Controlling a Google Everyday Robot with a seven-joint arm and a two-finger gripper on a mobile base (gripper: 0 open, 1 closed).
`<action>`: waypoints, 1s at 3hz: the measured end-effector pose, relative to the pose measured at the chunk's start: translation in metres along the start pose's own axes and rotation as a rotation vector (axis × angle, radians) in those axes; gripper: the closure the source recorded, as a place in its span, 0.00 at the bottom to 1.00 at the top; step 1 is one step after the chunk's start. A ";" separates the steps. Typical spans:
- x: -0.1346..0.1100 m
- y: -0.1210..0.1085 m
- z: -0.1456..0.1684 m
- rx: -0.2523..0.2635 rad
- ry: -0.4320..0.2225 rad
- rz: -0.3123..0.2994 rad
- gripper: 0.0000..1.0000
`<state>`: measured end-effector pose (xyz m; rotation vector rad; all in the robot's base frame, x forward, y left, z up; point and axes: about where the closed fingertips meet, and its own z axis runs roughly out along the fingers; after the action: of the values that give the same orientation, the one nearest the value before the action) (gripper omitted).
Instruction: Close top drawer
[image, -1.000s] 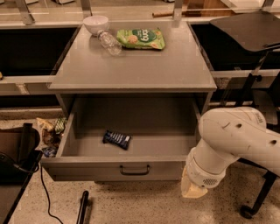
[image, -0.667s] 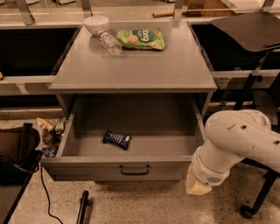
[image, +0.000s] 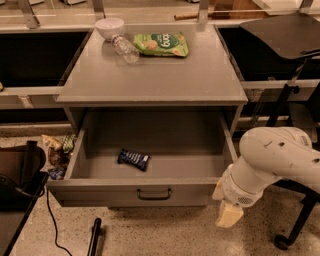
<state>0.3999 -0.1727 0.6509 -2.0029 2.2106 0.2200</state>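
Note:
The top drawer (image: 135, 192) stands pulled far out of the grey cabinet (image: 150, 75). Its flat grey front panel carries a small dark bar handle (image: 154, 195) at centre. A dark snack bar (image: 133, 159) lies on the drawer floor, left of centre. My white arm (image: 275, 162) reaches in from the right. My gripper (image: 229, 214), a cream-coloured end piece, hangs low just off the drawer's front right corner, right of the handle and apart from it.
On the cabinet top are a white bowl (image: 110, 27), a clear bottle (image: 125, 49) lying on its side and a green snack bag (image: 161, 44). A black chair (image: 287, 30) stands at right. Bags and a cable (image: 50, 215) lie on the floor at left. A black bar (image: 95, 239) is at the bottom.
My arm and gripper have shifted a little to the right, away from the drawer's front corner. The drawer has not moved.

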 end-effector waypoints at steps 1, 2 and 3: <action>0.000 -0.008 0.002 0.015 -0.016 -0.003 0.00; 0.001 -0.017 0.004 0.021 -0.040 -0.009 0.00; 0.006 -0.033 0.003 0.024 -0.065 -0.021 0.19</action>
<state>0.4322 -0.1815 0.6461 -1.9761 2.1424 0.2509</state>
